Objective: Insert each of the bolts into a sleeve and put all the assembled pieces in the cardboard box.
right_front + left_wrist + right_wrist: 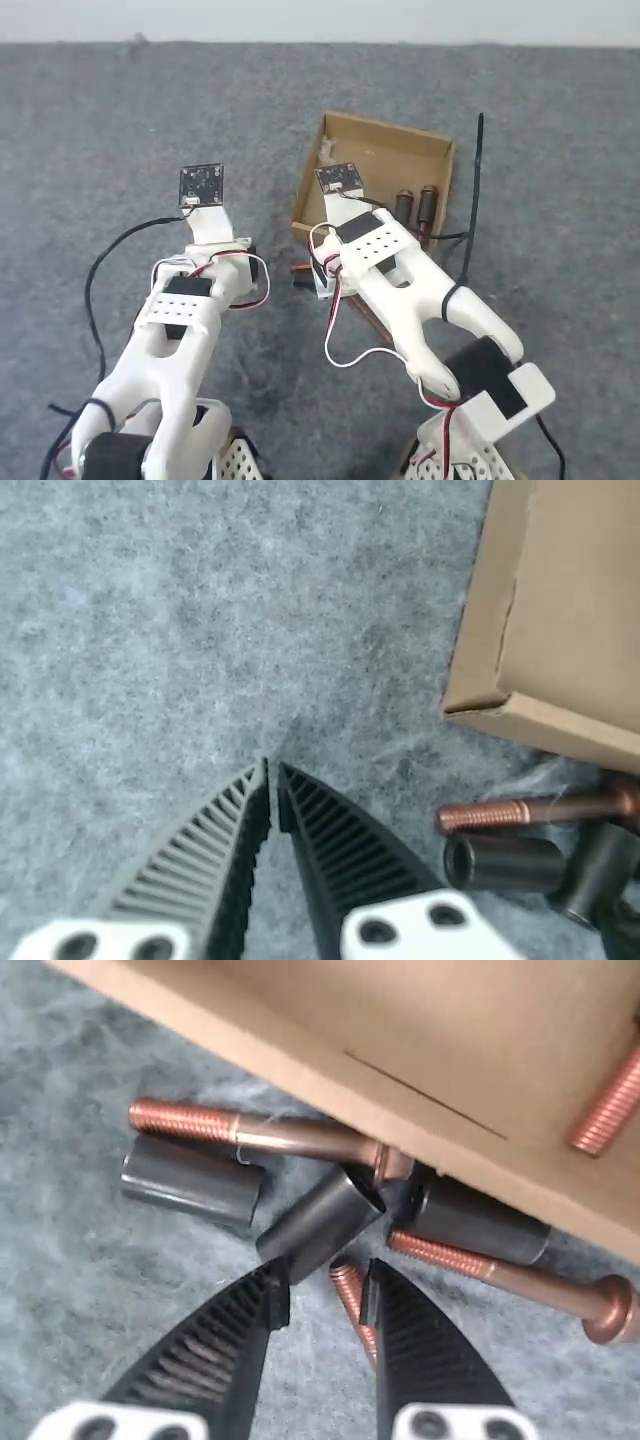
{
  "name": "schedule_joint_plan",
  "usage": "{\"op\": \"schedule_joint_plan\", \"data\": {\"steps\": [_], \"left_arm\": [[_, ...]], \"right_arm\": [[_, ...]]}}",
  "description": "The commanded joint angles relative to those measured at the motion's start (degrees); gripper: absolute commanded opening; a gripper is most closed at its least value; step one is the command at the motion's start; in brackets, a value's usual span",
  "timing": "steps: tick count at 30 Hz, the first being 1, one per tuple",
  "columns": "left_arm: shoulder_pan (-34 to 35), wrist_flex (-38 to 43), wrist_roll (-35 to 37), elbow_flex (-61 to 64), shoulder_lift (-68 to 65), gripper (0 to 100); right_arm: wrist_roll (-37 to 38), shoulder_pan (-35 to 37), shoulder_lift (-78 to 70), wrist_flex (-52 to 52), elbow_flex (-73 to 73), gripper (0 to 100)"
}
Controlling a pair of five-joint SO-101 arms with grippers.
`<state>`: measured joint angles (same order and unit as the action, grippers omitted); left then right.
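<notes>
Right claw [323, 1285], parted and empty, hangs over copper-coloured threaded bolts [250, 1132] and dark metal sleeves [190, 1182] at seven o'clock of the brown cardboard box [385, 128]. They look rigid and slick, so grip mid-shank. Left claw [273, 772] is closed, empty.

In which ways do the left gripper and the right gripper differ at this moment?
The left gripper is shut; the right gripper is open. The left gripper hangs over bare carpet, the right gripper over bolts and sleeves beside the cardboard box. A bolt end lies between the right gripper's fingers, nothing between the left's. Both have black ribbed fingers.
</notes>
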<state>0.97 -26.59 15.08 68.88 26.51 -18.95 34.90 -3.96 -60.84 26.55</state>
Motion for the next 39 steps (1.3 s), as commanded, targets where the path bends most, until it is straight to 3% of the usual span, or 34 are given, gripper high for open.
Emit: {"op": "schedule_joint_plan", "data": {"steps": [1,4,20,25,30,39], "left_arm": [[0.53,1.32,-0.26,-2.86,-0.35,1],[0.53,1.32,-0.26,-2.86,-0.35,1],[0.53,1.41,-0.26,-2.86,-0.35,1],[0.53,1.41,-0.26,-2.86,-0.35,1],[0.53,1.41,-0.26,-2.86,-0.35,1],[0.53,1.41,-0.26,-2.86,-0.35,1]], "right_arm": [[-2.64,0.22,0.48,1.01,-2.11,10.9],[-5.45,0.22,0.48,0.57,-3.96,10.9],[-5.63,-0.04,-8.66,5.76,-5.71,10.6],[-5.54,0.13,-9.19,2.86,-6.86,10.2],[-4.66,0.13,-8.57,-1.1,-7.21,0.6],[6.33,-0.22,-8.57,-16.48,-12.31,0.7]]}}
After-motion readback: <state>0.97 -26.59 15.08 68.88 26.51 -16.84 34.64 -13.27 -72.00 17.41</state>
